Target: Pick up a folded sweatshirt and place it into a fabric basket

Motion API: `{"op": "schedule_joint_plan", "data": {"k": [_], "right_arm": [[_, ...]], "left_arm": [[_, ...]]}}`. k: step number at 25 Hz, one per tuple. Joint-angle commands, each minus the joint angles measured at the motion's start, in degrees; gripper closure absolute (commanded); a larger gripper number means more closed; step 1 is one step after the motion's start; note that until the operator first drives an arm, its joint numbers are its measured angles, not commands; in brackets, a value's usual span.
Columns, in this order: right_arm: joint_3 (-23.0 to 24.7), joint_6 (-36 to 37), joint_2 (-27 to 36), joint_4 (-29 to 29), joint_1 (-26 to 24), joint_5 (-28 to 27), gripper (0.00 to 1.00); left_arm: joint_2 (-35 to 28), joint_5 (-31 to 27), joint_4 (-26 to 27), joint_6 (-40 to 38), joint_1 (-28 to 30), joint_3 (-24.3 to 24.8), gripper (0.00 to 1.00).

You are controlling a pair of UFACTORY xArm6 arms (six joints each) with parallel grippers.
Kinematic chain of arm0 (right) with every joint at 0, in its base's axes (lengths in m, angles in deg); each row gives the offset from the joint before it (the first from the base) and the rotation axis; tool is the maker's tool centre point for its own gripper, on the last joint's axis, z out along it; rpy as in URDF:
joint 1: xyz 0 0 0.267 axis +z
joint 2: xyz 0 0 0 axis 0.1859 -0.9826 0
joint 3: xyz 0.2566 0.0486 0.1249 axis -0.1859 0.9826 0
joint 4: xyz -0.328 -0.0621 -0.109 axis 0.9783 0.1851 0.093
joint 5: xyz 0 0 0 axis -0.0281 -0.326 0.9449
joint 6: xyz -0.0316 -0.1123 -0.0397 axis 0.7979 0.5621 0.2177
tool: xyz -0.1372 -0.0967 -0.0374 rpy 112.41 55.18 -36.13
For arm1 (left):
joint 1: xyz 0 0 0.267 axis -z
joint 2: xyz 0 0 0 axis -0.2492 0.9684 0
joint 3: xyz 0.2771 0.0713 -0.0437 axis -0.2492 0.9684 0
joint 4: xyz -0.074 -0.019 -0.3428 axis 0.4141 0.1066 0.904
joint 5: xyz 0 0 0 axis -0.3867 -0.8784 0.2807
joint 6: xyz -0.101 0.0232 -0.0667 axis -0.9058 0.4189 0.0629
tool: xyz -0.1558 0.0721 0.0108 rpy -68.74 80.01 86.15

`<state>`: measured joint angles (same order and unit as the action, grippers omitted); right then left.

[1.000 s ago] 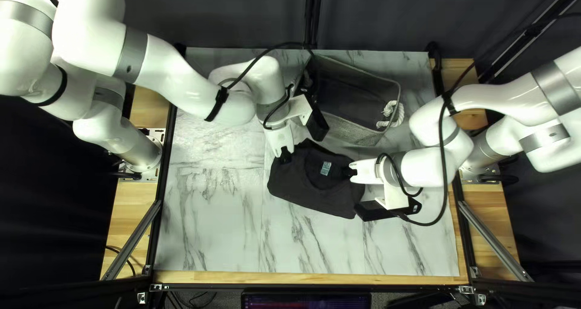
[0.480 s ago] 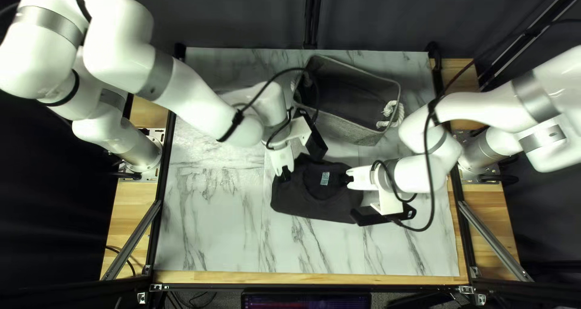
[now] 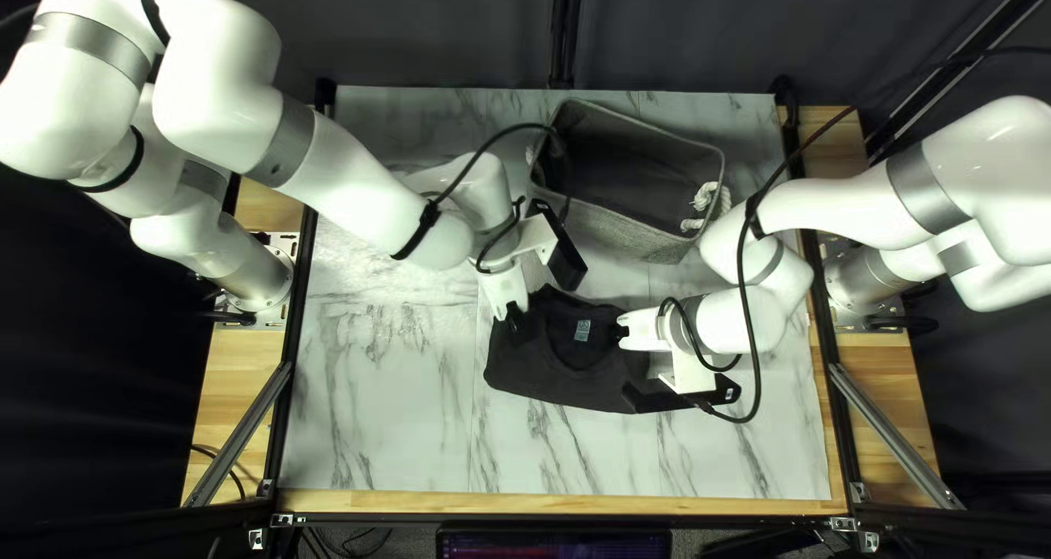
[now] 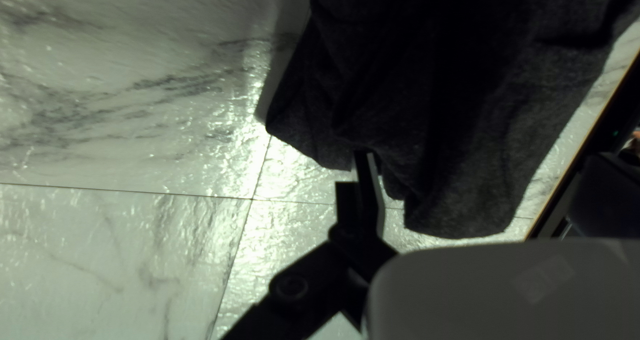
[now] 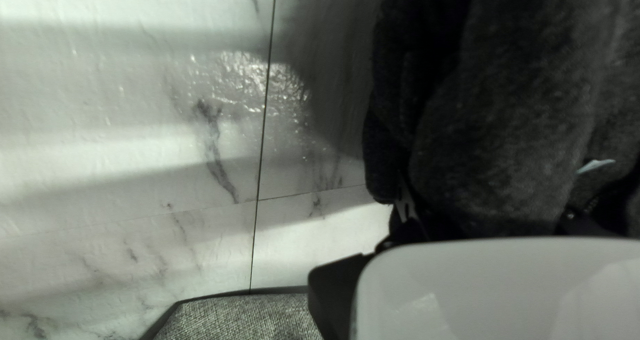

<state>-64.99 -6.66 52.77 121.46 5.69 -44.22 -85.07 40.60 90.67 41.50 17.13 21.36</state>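
Sweatshirt [image 3: 558,378], dark and folded, is over the middle of the white, streaky counter [image 3: 378,417]. The left gripper [image 3: 515,320] is open at one end, and the right gripper [image 3: 622,333] pinches the other end. The counter is shiny where light hits it. Farther back sits a gray cloth basket [image 3: 641,238] with a white rope [image 3: 719,200]. Behind everything, a dark curtain [image 3: 701,33] hangs by a black pole [image 3: 563,28].

Sweatshirt [image 3: 553,382] partly covered by right arm [image 3: 723,320], label [image 3: 582,330] too small to be read, near screen [image 3: 553,543] cut off, basket [image 3: 630,231] mostly cut off in right wrist view, right gripper [image 3: 623,332] partly hidden
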Motion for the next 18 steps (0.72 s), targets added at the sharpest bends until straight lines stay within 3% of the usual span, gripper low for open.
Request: {"op": "schedule_joint_plan", "data": {"k": [1, 7, 18], "right_arm": [[0.07, 0.17, 0.18, -0.16, 0.15, -0.22, 1.0], [-0.07, 0.8, 0.2, -0.63, 0.33, -0.47, 1.0], [0.27, 0.15, 0.65, -0.02, 0.78, -0.93, 1.0]], "left_arm": [[1.99, 0.82, 3.74, 5.16, -1.8, -0.47, 0.0], [2.49, 2.94, 1.63, 5.21, -2.44, 0.15, 0.0], [7.98, 3.72, 5.6, 4.34, 0.79, -2.93, 0.0]]}}
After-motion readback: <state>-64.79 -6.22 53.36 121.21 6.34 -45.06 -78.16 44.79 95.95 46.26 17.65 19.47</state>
